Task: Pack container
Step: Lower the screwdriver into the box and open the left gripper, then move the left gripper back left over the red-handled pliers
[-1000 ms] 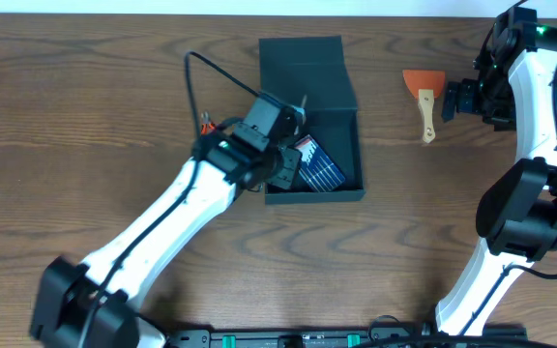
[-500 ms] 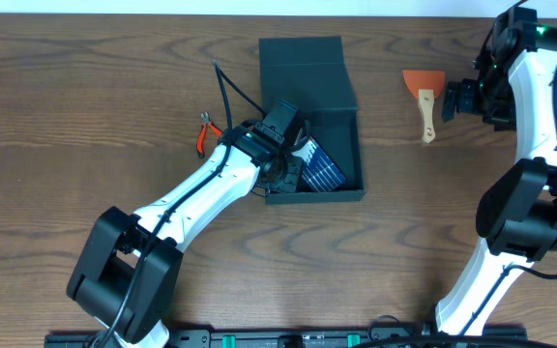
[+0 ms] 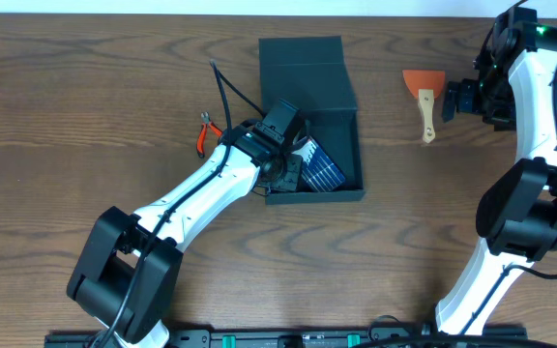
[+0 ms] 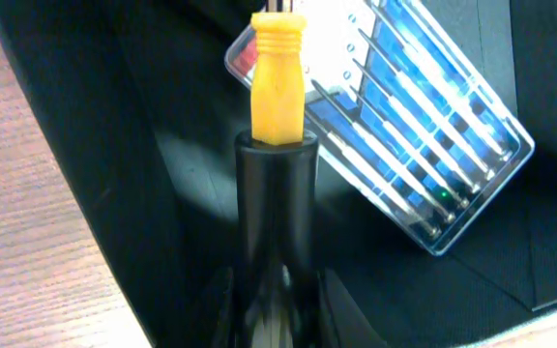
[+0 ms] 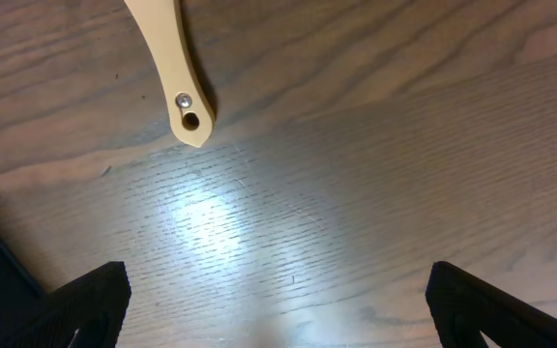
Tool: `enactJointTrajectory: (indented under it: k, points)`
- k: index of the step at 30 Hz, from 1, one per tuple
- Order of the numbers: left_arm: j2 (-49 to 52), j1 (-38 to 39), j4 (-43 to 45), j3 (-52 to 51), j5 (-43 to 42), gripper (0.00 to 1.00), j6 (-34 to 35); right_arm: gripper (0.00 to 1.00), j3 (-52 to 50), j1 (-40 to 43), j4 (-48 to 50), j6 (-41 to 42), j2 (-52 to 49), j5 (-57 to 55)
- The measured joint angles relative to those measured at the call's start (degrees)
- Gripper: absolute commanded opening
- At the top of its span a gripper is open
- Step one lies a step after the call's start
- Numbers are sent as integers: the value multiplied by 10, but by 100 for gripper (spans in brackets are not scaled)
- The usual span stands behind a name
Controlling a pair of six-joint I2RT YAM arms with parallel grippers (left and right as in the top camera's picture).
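The container is a dark teal-grey square box, open, its flap lid folded back. A clear case of blue screwdrivers lies inside and shows in the left wrist view. My left gripper is over the box's left side, shut on a screwdriver with a black and yellow handle that points into the box. My right gripper is open and empty beside an orange scraper with a wooden handle. The handle's end shows in the right wrist view, ahead of the open fingers.
Red-handled pliers lie on the wood table left of the box, close to my left arm. The box's left wall stands just left of the held screwdriver.
My left arm has swung its elbow round, uncovering the red pliers; its gripper stays over the box with the screwdriver. The right arm has not moved.
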State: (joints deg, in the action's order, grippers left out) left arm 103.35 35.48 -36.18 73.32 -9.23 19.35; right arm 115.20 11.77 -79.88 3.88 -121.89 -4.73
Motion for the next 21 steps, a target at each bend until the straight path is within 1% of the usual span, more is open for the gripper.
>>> enactJointTrajectory:
  k: [3, 4, 5, 8, 10, 11, 13, 21]
  points:
    - [2, 0, 3, 0, 3, 17, 2, 99, 0, 0, 0, 0, 0, 0]
    - [3, 0, 3, 0, 3, 17, 2, 99, 0, 0, 0, 0, 0, 0]
    - [5, 0, 4, 0, 3, 23, 2, 99, 0, 0, 0, 0, 0, 0]
    - [12, 0, 5, 0, 4, 29, 1, 99, 0, 0, 0, 0, 0, 0]
    - [16, 0, 6, 0, 5, 30, 1, 99, 0, 0, 0, 0, 0, 0]
    - [17, 0, 6, 0, 5, 34, 1, 99, 0, 0, 0, 0, 0, 0]
    - [18, 0, 8, 0, 4, 36, 0, 99, 0, 0, 0, 0, 0, 0]
    - [18, 1, 16, 0, 5, 36, -3, 99, 0, 0, 0, 0, 0, 0]
